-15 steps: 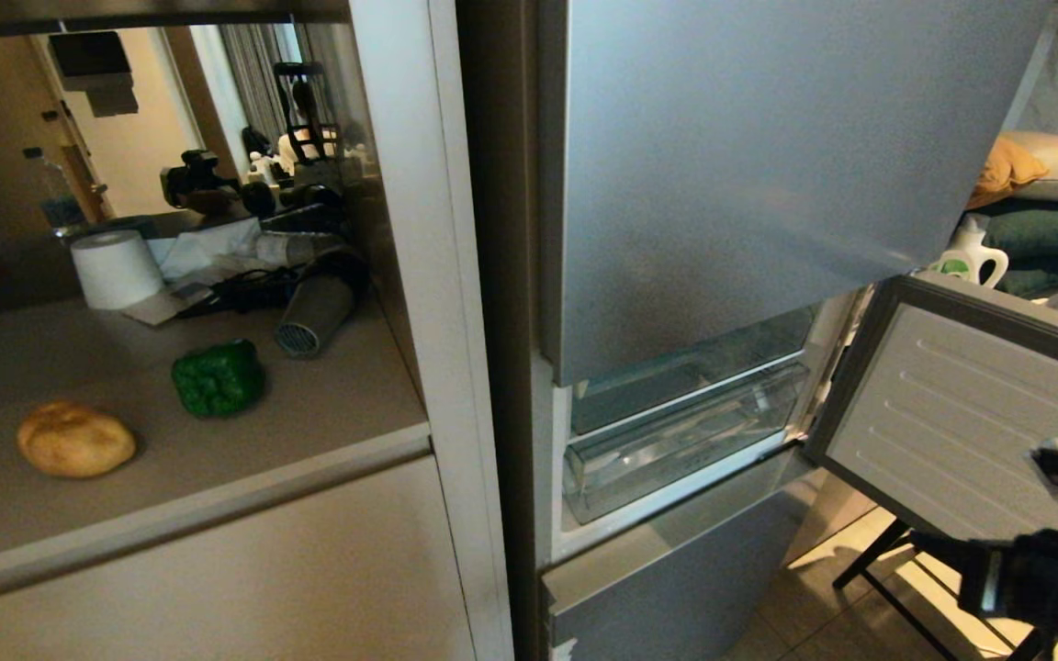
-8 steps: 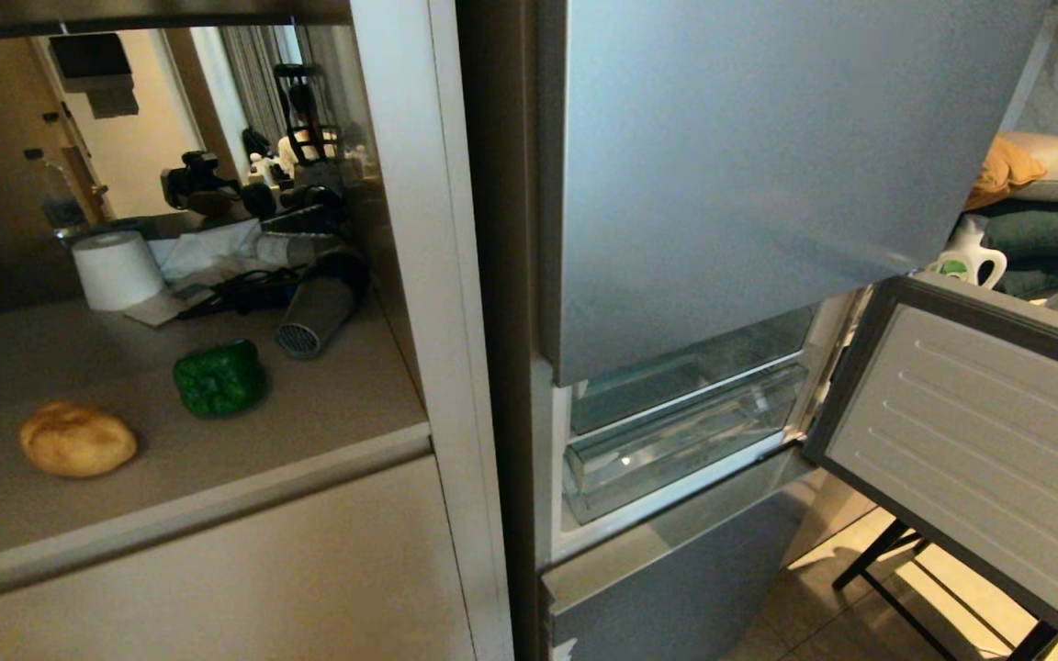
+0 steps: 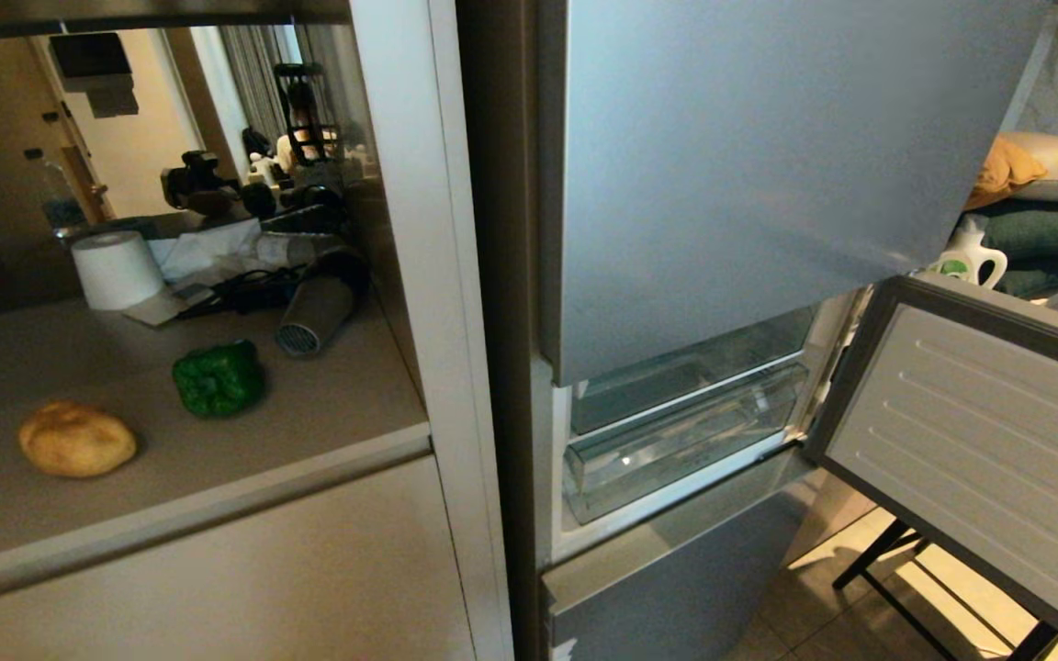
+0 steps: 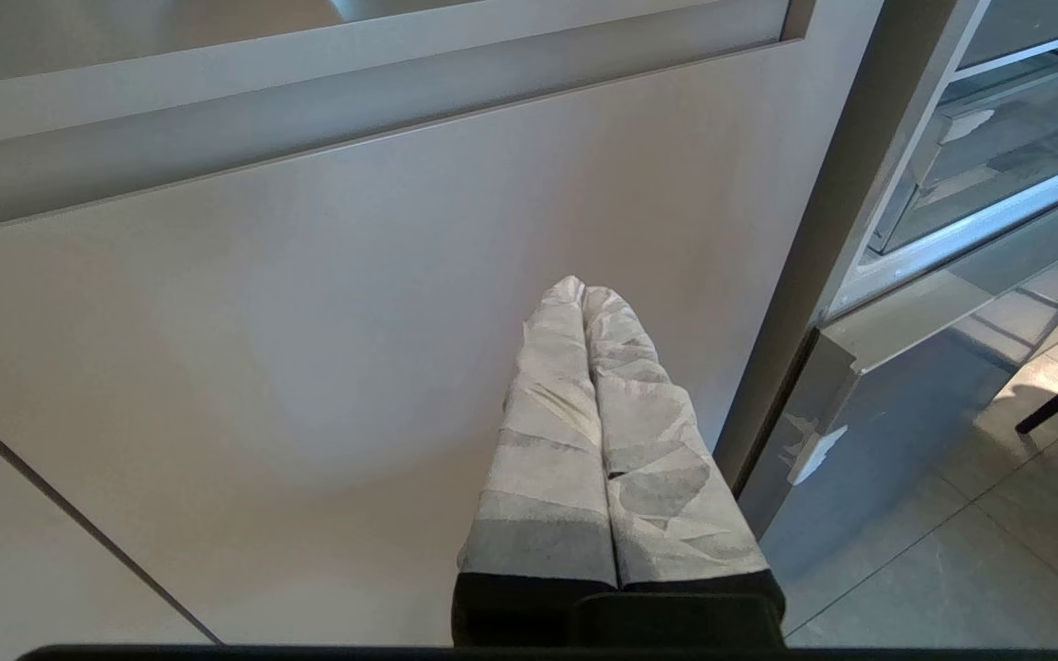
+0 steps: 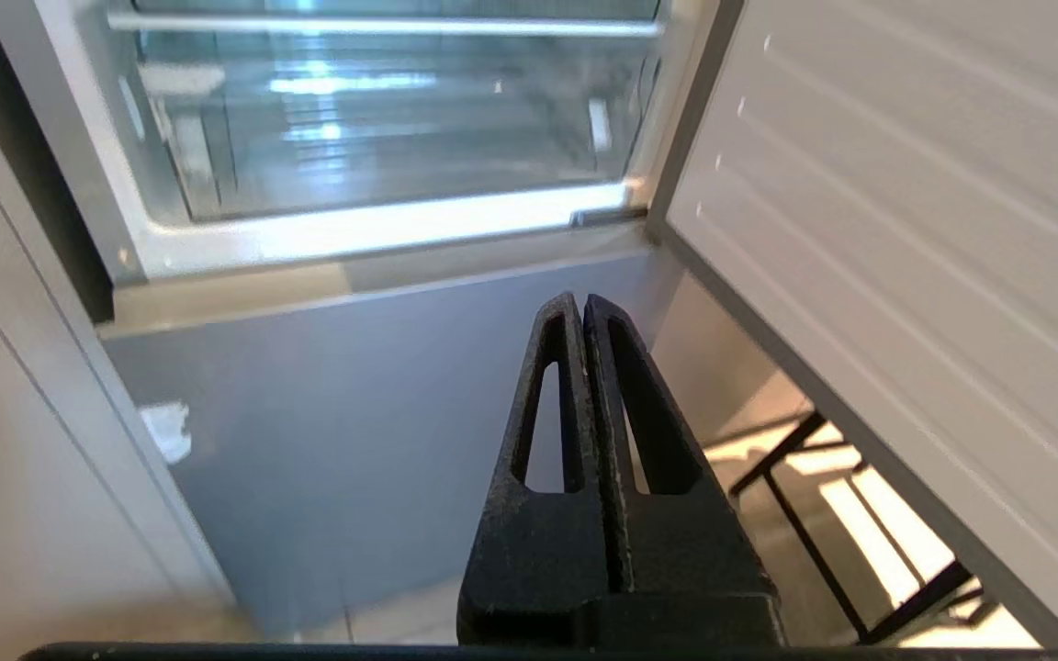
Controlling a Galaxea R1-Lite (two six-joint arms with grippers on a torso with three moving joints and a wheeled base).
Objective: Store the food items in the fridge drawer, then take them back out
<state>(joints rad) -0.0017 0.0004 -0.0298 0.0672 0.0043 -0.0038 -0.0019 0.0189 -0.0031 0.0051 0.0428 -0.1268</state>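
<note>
With its fingers pressed together and empty, the right gripper (image 5: 582, 308) points at the grey fridge panel below the fridge drawer (image 5: 382, 184), while the left gripper (image 4: 582, 296), fingers likewise pressed together on nothing, faces the beige cabinet door (image 4: 263, 321). At head-view centre, the clear fridge drawer (image 3: 676, 450) sits in its compartment beside the open fridge door (image 3: 979, 431) at right. At lower left, the potato (image 3: 76, 439) and green pepper (image 3: 218, 378) lie apart on the bench (image 3: 327, 404).
</note>
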